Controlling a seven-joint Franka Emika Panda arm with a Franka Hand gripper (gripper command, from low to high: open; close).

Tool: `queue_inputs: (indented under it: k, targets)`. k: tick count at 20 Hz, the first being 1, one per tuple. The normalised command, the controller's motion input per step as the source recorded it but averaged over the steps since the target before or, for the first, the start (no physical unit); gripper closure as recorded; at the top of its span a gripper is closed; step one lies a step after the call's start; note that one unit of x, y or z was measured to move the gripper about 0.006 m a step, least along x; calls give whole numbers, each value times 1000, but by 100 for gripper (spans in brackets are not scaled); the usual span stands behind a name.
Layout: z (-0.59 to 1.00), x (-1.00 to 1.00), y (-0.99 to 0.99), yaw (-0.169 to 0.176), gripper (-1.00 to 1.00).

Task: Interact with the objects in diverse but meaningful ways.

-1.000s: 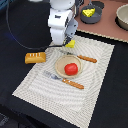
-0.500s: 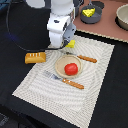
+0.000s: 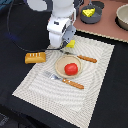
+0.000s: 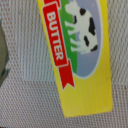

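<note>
Below the gripper (image 3: 66,46), at the far edge of the mat (image 3: 95,85), we see a yellow packet (image 3: 71,44) peeking out on the exterior view's right side of the white wrist housing. Our wrist view is filled by that packet (image 4: 82,55): a red band reading BUTTER, a black-and-white cow on a green and blue oval, and the woven mat (image 4: 25,100) under it. No finger appears in the wrist view, and the housing hides the released jaws in the exterior view, so we cannot tell whether they touch the packet.

At the mat's middle sits a beige plate (image 3: 61,65) holding a red tomato (image 3: 71,69). Beyond the plate lies a knife (image 3: 83,58) with an orange handle, and on the near side a fork (image 3: 65,80) with a similar handle; both rest on the mat, just beside the plate. A bread loaf (image 3: 35,57) lies at the mat's edge on the exterior view's left, partly off onto the dark table (image 3: 20,30).

Farther back, on a pinkish board (image 3: 107,27), a blue-grey pot (image 3: 92,15) holds a yellow cheese wedge (image 3: 89,12). A pale bowl (image 3: 122,17) sits at the exterior view's right edge, cut off by the frame; we cannot see its contents. A black cable (image 3: 17,39) trails across the table towards the arm.
</note>
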Motion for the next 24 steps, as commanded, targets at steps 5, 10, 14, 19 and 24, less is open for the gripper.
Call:
queue_inputs:
  k: [5, 10, 14, 19, 24]
  targets:
    - [-112, 149, 267, 0, 100]
    - [-115, 149, 260, 0, 100]
    - [-127, 133, 255, 0, 100]
    - [-153, 98, 243, 0, 100]
    - [-162, 90, 229, 0, 100]
